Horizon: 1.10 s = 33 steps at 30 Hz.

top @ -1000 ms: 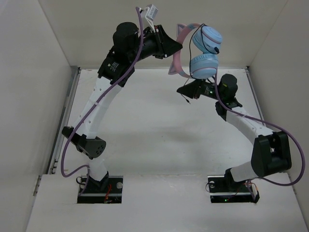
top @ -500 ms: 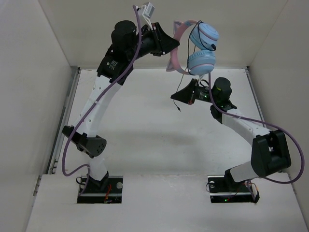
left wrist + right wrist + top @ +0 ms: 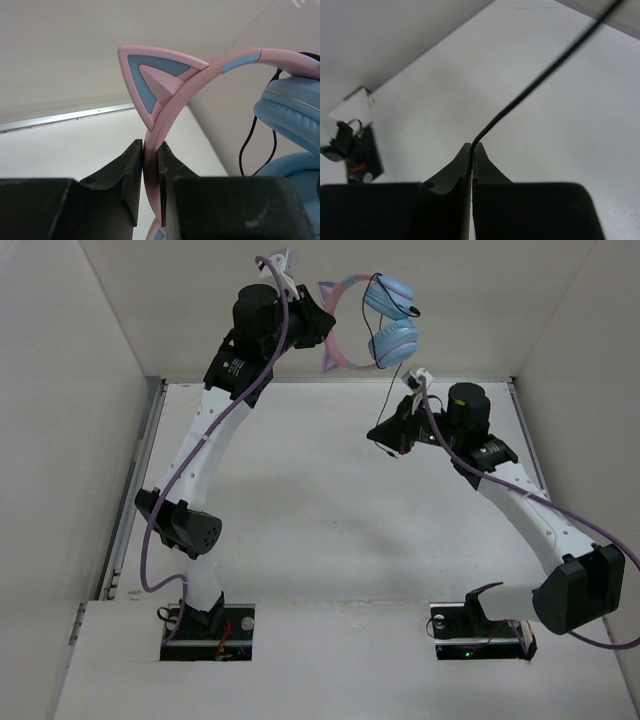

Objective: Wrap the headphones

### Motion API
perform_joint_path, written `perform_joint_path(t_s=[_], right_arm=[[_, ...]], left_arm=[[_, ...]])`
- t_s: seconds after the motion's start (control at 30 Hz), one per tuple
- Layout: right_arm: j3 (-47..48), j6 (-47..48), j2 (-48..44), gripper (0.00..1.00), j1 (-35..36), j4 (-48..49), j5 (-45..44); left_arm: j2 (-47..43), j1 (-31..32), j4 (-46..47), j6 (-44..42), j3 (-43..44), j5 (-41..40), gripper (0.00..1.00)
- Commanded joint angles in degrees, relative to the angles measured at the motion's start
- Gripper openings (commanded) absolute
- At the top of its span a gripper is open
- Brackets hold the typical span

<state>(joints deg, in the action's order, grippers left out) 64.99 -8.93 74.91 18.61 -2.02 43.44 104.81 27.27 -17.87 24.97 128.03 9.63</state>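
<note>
The headphones (image 3: 385, 325) hang high above the back of the table, with light blue ear cups (image 3: 292, 112) and a pink cat-ear headband (image 3: 165, 87). My left gripper (image 3: 322, 320) is shut on the headband, its jaws pinching the pink band just below the cat ear (image 3: 150, 160). A thin black cable (image 3: 392, 390) drops from the cups to my right gripper (image 3: 385, 435), which is shut on the cable (image 3: 540, 80) near its end. A short cable end dangles below the right gripper.
White walls enclose the table (image 3: 300, 500) on the left, right and back. A metal rail (image 3: 135, 490) runs along the table's left edge. Thick purple robot cables (image 3: 215, 430) trail along both arms.
The left arm has carried the headphones leftward. The right gripper has closed on the cable, so the cable now runs taut from cups to jaws.
</note>
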Motion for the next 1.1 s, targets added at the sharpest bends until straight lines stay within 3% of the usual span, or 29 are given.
perform_joint_path(t_s=[0.0,0.17,0.37,0.53,0.77,1.07], right_arm=[[6.63,18.14,-0.39,0.00,3.75,-17.82,-6.52],[9.18,22.71,0.58,0.00,5.77,-23.45,-5.64],[13.66,33.70,2.07,0.00,10.34,-34.26,-12.93],[18.50,46.26,3.57,0.00,15.08,-42.70,-26.36],[27.11,57.78,6.29,0.00,16.15,-50.18,-40.79],[30.81,72.02,5.95,0.00,18.08,-50.63,-54.15]], left_arm=[[-0.84,0.55,5.12,-0.27,1.00,-4.09,0.00],[-0.49,1.25,5.12,-0.54,1.17,-5.23,0.01],[-0.49,1.08,5.04,-2.47,0.82,-7.69,0.01],[-0.84,1.78,4.86,-6.51,-0.67,-13.04,0.01],[-1.46,2.48,4.95,-9.32,-5.15,-16.57,0.01],[-2.25,3.97,4.86,-12.31,-12.09,-18.50,0.01]])
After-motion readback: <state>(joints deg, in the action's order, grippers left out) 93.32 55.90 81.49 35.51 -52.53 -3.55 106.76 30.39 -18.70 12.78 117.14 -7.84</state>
